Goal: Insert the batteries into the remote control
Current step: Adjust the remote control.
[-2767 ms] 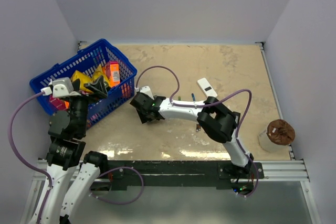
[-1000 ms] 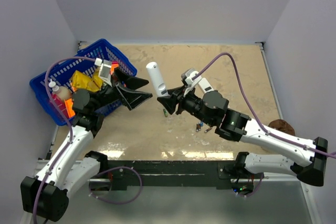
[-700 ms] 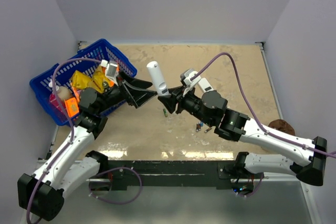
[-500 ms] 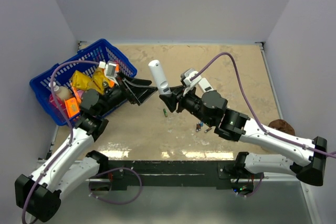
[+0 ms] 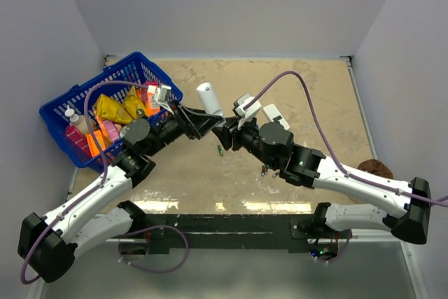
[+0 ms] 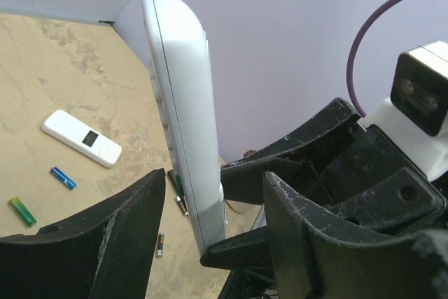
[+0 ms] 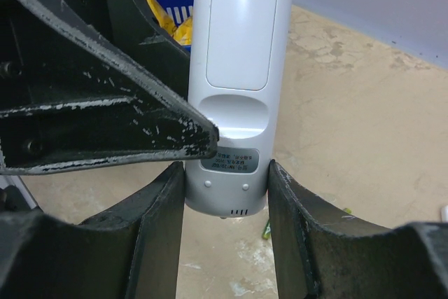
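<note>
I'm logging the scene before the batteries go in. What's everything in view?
slim remote: one, white, upright, off the table.
wider remote: one, white with a dark window, flat on the table.
batteries: at least five, blue, green and dark, loose on the table.
basket: one, blue, far left, holding yellow, orange and pink packs.
cup: one, brown-topped, right edge.
table: one, tan.
left tool: open, fingers either side of the slim remote.
right tool: shut on the slim remote's lower end.
</note>
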### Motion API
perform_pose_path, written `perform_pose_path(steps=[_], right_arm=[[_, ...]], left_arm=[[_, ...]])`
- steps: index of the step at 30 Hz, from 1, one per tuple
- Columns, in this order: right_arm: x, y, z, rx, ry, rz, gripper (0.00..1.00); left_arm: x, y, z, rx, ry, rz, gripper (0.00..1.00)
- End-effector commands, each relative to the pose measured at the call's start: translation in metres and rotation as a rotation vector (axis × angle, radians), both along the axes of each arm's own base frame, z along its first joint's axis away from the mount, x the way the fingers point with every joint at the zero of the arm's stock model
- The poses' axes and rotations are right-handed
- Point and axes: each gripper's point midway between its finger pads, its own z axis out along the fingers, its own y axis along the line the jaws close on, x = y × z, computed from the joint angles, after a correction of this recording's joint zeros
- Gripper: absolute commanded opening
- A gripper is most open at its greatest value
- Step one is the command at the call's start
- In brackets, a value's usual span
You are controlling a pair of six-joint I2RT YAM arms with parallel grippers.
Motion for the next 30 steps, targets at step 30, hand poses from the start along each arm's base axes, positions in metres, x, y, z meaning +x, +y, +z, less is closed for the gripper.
perform_pose_path(steps=[30], right_arm=[[0.012,0.005,0.012,0.064,-0.030,-0.102,0.00]], left_arm=[[0.010,-0.005,-0.004,-0.034,0.025,0.066,0.38]])
